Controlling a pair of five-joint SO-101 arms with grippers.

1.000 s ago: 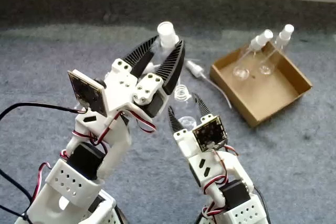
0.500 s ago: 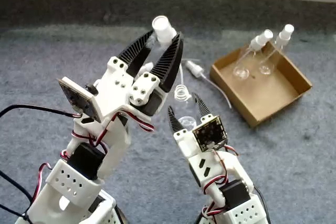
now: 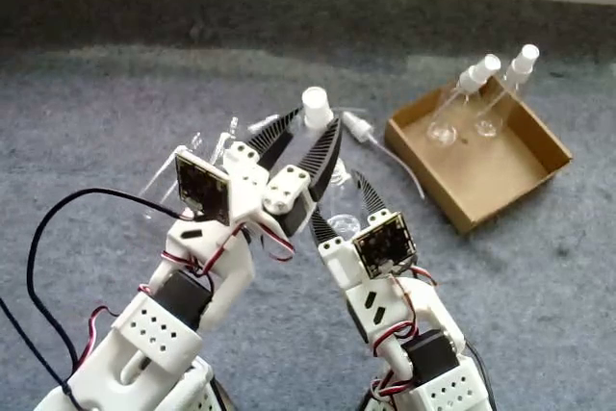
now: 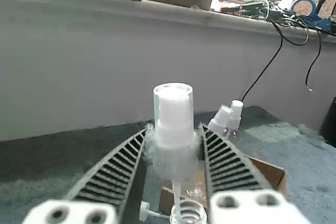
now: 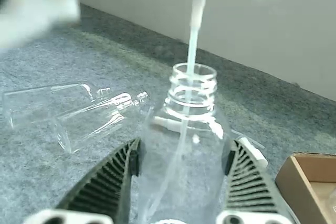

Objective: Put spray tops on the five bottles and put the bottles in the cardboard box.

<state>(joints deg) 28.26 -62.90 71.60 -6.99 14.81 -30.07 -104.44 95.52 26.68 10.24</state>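
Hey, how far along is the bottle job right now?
Done: two capped bottles sit in the cardboard box. In hand: the right gripper grips a third bottle upright; the left gripper holds a spray top over it, tube in the neck, not yet seated. Left: seat it, box it, then cap and box the two bare bottles lying on the carpet. One loose spray top lies beside the box.

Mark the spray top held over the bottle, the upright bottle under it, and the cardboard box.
spray top [image 4: 172, 111]: left wrist view, on its white head.
upright bottle [image 5: 181, 150]: right wrist view, on its clear body.
cardboard box [image 3: 489, 172]: high view, on its bare floor.
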